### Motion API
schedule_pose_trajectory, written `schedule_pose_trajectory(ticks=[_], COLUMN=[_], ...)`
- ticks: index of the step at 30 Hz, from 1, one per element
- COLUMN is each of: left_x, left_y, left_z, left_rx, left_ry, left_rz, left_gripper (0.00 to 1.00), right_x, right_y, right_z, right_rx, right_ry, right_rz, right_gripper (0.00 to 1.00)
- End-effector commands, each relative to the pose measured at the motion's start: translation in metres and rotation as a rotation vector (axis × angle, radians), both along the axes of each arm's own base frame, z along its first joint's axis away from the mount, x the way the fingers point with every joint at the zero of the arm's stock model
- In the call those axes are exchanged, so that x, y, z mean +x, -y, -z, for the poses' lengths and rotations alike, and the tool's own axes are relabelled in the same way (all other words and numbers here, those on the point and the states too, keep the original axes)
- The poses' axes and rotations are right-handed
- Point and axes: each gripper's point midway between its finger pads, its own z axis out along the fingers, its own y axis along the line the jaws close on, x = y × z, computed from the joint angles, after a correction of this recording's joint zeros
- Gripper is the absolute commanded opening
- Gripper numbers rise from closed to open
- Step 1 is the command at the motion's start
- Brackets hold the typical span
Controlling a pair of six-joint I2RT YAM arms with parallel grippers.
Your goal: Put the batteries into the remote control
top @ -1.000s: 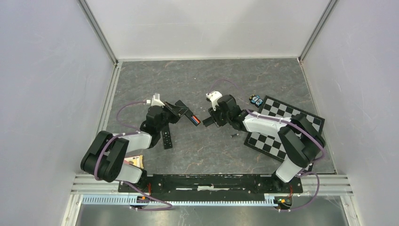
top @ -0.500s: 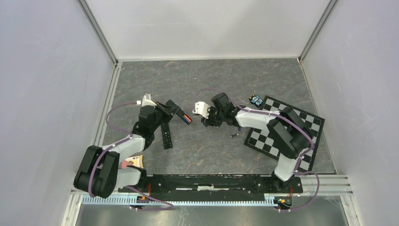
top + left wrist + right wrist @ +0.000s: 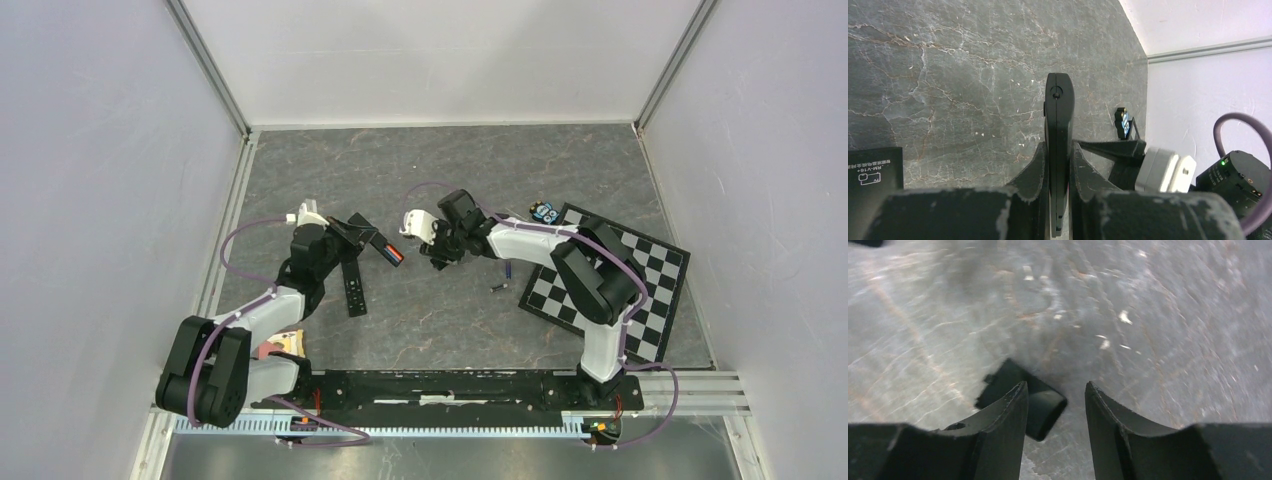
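Top external view: the left gripper point(image 3: 354, 233), left of centre, is clamped on the remote control point(image 3: 378, 241), which is lifted off the table point(image 3: 420, 160). Orange and blue batteries point(image 3: 394, 254) show at the remote's right-hand end. The right gripper point(image 3: 434, 254) is just right of that end, apart from it. A dark battery point(image 3: 497, 288) and a blue one lie on the table, right of centre, near the checkerboard point(image 3: 640, 262). A long black bar point(image 3: 353, 287) lies below the left gripper.

Left wrist view: the remote control point(image 3: 1058, 107) stands edge-on at centre frame, pinched on both faces by the fingers point(image 3: 1037, 162). The batteries are hidden here.

Right wrist view: the right gripper point(image 3: 1055, 387) has its fingers point(image 3: 1003, 425) parted and holds nothing. A small black rectangular piece point(image 3: 1040, 405) lies on the table under the gap.
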Motion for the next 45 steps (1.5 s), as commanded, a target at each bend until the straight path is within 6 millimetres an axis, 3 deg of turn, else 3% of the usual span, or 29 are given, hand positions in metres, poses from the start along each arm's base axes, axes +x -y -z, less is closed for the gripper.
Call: schedule_pose_trajectory(ticks=[1,4,9,13,19,27,33,37,41,45], left_x=[0.003,0.002,0.000,-0.002,-0.001,-0.005,-0.008,-0.008,-0.006,-0.005], left_y=[-0.002,-0.002,-0.004,-0.005,-0.006,-0.005,-0.007,-0.009,-0.010,-0.010], left_z=[-0.014,-0.014,-0.014,-0.014,-0.014,-0.016,-0.017,-0.017,-0.019,-0.021], left_rx=[0.026,0.026,0.029,0.031,0.027,0.019,0.021,0.025,0.026,0.023], left_ry=[0.067,0.067,0.069,0.070,0.073,0.077,0.081,0.083,0.086,0.091], left_rz=[0.020,0.023,0.023,0.023,0.020,0.025,0.026,0.021,0.017,0.021], left_gripper=[0.02,0.02,0.02,0.02,0.02,0.02,0.02,0.02,0.02,0.02], right_x=[0.041,0.052,0.058,0.052,0.032,-0.003,0.018,0.036,0.048,0.042], right_y=[0.013,0.019,0.049,0.070,0.077,0.068,0.083,0.089,0.071,0.058], right_z=[-0.009,-0.016,-0.013,-0.020,-0.037,-0.007,-0.012,-0.007,-0.003,-0.001], right_rx=[0.001,0.075,0.060,0.043,0.125,0.267,0.276,0.233,0.248,0.244], right_ry=[0.072,0.119,0.152,0.157,0.044,-0.172,-0.120,-0.096,-0.112,-0.161], right_rz=[0.312,0.463,0.705,0.839,1.013,1.094,1.178,1.188,1.076,0.986], right_gripper=[0.51,0.50,0.45,0.45,0.42,0.23,0.13,0.12,0.12,0.12])
